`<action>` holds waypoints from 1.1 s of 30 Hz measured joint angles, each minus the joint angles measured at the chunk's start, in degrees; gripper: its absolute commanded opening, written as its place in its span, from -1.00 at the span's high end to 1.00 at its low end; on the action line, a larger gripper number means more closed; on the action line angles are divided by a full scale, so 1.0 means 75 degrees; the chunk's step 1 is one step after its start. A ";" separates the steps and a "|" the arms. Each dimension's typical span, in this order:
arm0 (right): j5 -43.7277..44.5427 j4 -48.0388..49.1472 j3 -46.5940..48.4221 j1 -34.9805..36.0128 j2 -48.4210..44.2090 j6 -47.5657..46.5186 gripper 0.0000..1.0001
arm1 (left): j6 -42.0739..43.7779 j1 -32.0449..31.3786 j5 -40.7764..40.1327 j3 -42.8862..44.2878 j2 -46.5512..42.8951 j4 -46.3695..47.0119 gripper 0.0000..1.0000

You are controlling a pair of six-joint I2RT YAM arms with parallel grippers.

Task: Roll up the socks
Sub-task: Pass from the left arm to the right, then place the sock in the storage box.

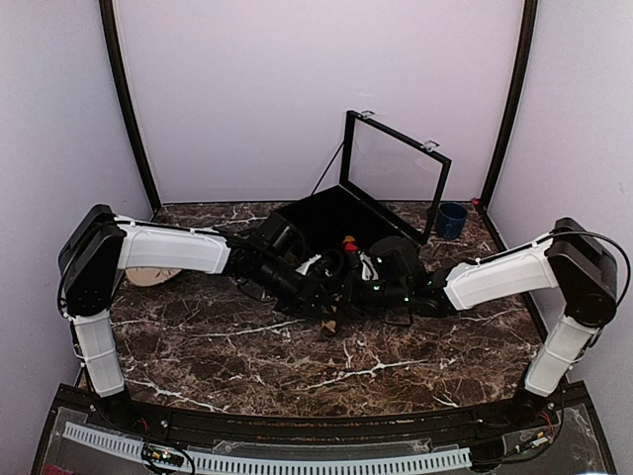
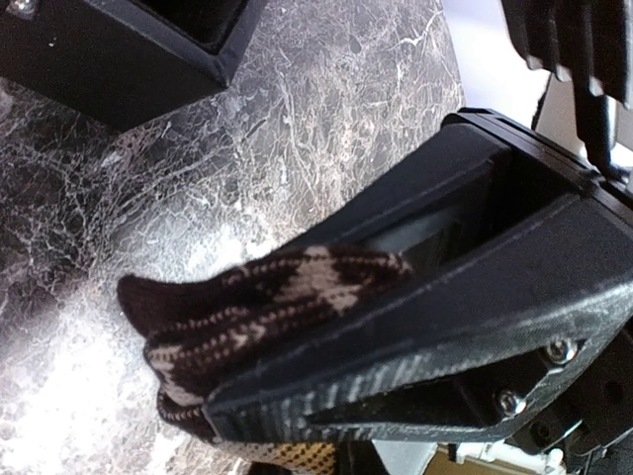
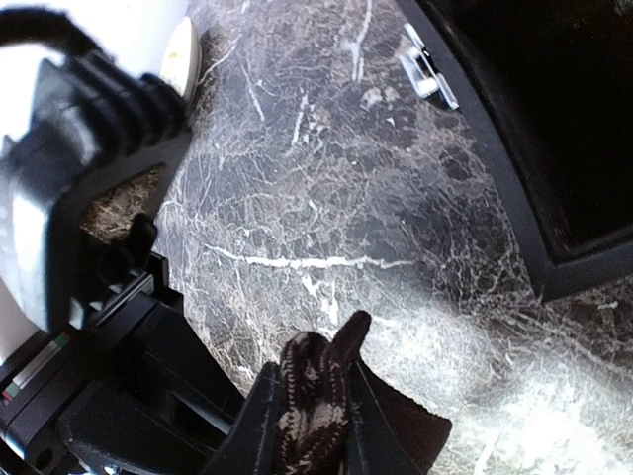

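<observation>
At the left, a pale disc (image 1: 153, 275) lies on the marble table (image 1: 227, 366), half hidden under the left arm and taking no part in the work. That arm reaches in toward the middle of the table, where the left gripper (image 2: 297, 336) is clamped on the tan-diamond sock (image 2: 267, 297). The fabric is bunched thickly between its fingers and a rounded dark end pokes out beyond them, which suggests it is acting as the anchor, pinning the bundle so it cannot unwind. Just to its right the right gripper (image 3: 312, 421) meets it nose to nose, with its two fingers pressed on either side of a folded ridge of the same patterned fabric. It appears to be gripping the sock as well, probably to tuck or turn the free end over the held part. The sock therefore sits between the two grippers, just above the marble at mid-table; a small tan scrap shows beneath them in the top view. Behind the pair, on the far side, a black box (image 1: 326, 213) stands with its lid (image 1: 396, 173) raised — likely the place for finished rolls. A red-and-orange speck inside it is too small to identify. Far right, a blue cup (image 1: 452, 220) stands well apart.
</observation>
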 measured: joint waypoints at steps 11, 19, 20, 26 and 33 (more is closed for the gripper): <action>-0.0105 0.0425 -0.0600 -0.0073 -0.0495 -0.0006 1.00 | -0.0525 -0.0035 0.0175 -0.0641 -0.0265 0.1070 0.48; -0.0396 0.0624 -0.0871 -0.0102 -0.0956 0.0032 1.00 | -0.1020 0.0254 -0.0032 -0.1941 -0.1571 0.2253 0.30; -0.0411 0.0621 -0.0871 -0.0102 -0.1005 0.0023 1.00 | -0.1070 0.0291 -0.0055 -0.2022 -0.1687 0.2343 0.30; -0.0370 0.0431 -0.0845 -0.0102 -0.1297 -0.0210 1.00 | -0.1209 0.0388 -0.0207 -0.2267 -0.2168 0.2620 0.29; -0.0023 -0.0670 0.0152 -0.0134 -0.1416 -0.1023 1.00 | -0.1343 0.0708 -0.0699 -0.2751 -0.2952 0.2629 0.29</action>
